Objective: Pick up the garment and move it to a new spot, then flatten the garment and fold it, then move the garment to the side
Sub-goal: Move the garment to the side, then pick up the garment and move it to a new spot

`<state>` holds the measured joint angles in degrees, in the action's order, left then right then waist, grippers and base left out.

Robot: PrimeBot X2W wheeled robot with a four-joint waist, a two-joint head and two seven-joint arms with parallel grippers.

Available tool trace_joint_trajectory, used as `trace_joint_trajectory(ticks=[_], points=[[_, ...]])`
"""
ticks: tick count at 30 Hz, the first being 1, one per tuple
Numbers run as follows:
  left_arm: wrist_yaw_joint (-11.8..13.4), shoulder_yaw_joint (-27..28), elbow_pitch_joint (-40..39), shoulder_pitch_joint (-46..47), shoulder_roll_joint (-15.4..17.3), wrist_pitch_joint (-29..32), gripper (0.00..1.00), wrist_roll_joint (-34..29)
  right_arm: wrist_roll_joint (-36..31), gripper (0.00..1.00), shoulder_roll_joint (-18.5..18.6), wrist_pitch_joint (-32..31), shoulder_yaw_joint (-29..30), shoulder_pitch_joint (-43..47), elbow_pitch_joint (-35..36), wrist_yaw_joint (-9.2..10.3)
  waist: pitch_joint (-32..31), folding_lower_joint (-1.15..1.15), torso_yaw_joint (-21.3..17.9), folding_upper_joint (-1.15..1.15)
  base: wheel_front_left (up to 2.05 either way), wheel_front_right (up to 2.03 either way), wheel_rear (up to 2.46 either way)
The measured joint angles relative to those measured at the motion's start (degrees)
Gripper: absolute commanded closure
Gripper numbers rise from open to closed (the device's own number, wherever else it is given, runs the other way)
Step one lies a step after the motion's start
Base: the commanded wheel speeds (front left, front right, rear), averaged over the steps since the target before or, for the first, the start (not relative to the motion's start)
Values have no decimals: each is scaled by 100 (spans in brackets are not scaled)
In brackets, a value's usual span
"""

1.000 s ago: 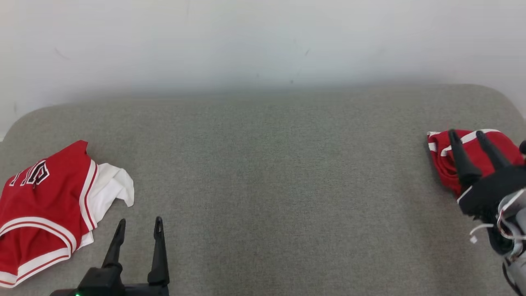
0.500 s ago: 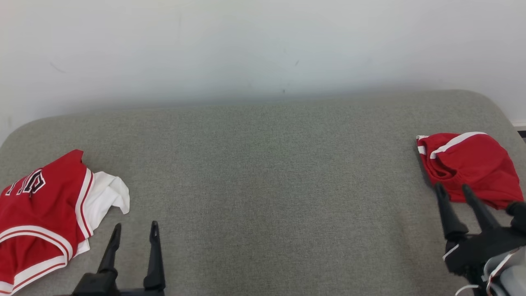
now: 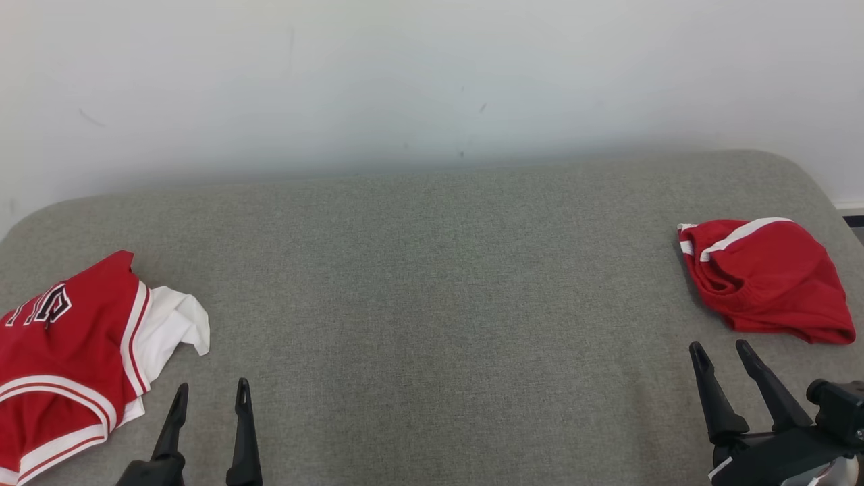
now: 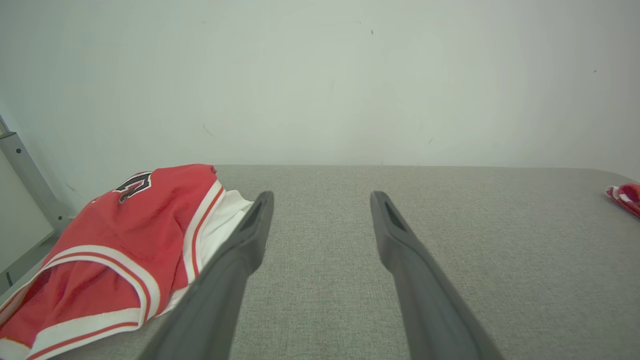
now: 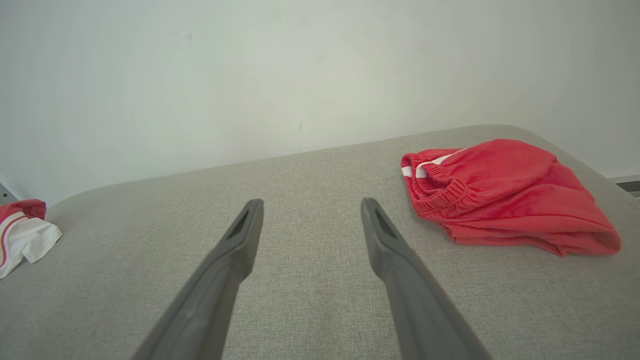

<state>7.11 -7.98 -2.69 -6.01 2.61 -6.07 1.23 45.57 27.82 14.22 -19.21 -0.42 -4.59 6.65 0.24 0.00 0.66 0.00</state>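
A small folded red garment (image 3: pixel 763 277) with a white stripe lies at the far right of the grey padded surface (image 3: pixel 432 304); the right wrist view shows this red garment (image 5: pixel 500 195) to the right of my fingers. My right gripper (image 3: pixel 721 351) stands open and empty just in front of it, apart from the cloth. At the left lies a crumpled red and white jersey (image 3: pixel 61 351) with black lettering. My left gripper (image 3: pixel 210 395) is open and empty beside the jersey's right edge, not touching it. In the left wrist view the jersey (image 4: pixel 125 235) sits left of my fingers.
A pale wall (image 3: pixel 432 81) rises straight behind the surface. The surface has rounded far corners, and its right edge runs close behind the folded garment. A metal frame post (image 4: pixel 25 170) stands at the left beyond the jersey.
My right gripper has drawn back from over the folded red garment toward the near edge, leaving it lying there. The head camera has shifted slightly, and the left gripper sits lower in view.
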Motion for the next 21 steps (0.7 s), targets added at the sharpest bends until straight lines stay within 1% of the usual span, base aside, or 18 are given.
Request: trace_joint_trajectory(ticks=[2,8,10,14,17,21], points=[[0,10,-16,-29,0,4,0,-1,-55,0,-55,0,55,69,105,42,2,0,-7,0,0,0,0],[0,97,-19,-80,0,59,0,-2,-310,0,-82,15,192,131,157,43,-63,0,-43,0,0,0,0],[0,142,-35,-96,1,123,0,-5,-449,0,-82,25,310,244,274,47,-81,0,-59,0,0,0,0],[0,176,-55,-182,2,156,0,-31,-619,0,-107,25,455,355,275,47,-92,0,-68,0,0,0,0],[0,167,-55,-202,1,201,0,-48,-832,0,-212,25,527,382,269,48,-100,0,-75,0,0,0,0],[0,155,-55,-202,1,236,0,-44,-896,0,-363,25,679,476,252,48,-106,0,-85,0,0,0,0]])
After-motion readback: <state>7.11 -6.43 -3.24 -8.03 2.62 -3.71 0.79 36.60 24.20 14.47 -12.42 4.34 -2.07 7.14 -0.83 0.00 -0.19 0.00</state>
